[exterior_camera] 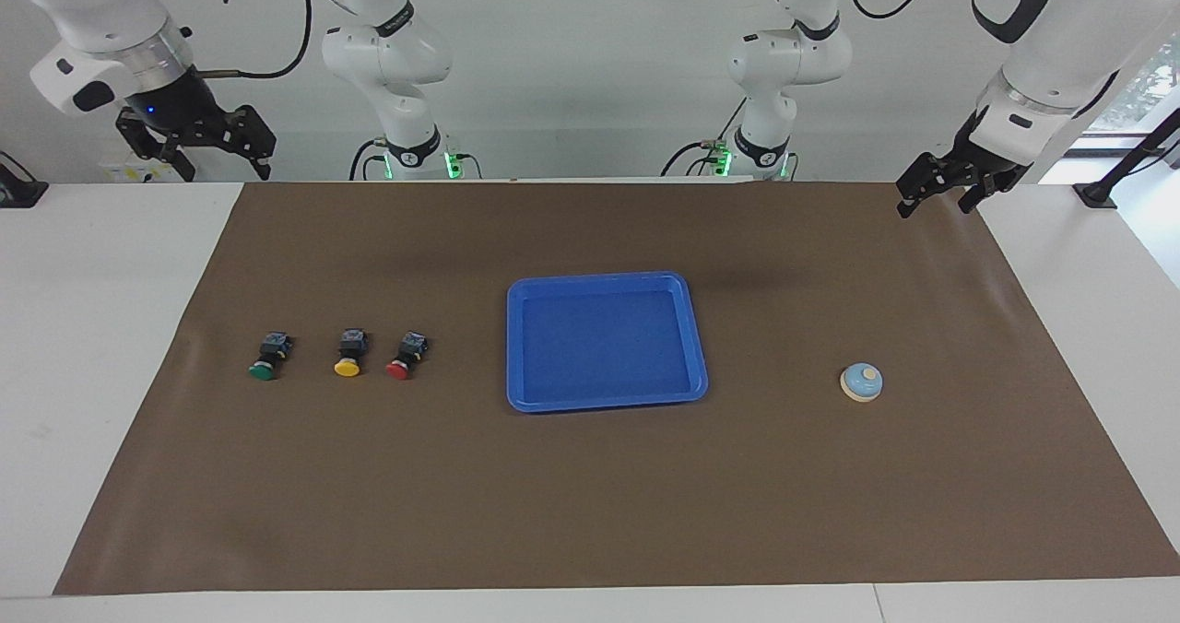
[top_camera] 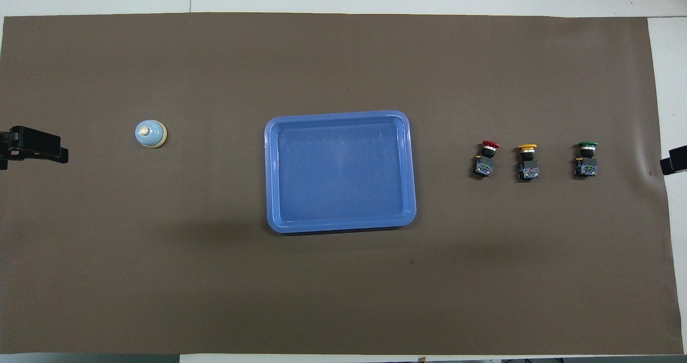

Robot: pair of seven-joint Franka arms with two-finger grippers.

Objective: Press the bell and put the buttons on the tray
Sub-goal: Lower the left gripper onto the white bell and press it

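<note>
Nothing started. Left pincer and right pincer raised at tabletop corners, both parted, empty. Bell toward left arm's end, buttons toward right arm's end, tray between, bare. Next probably: lower left pincer onto bell knob.

Open mat around bell, tray bare, three buttons closely spaced

In the overhead view the left gripper and the right gripper are cut off by the picture's edges; whether their fingers are parted cannot be told.
</note>
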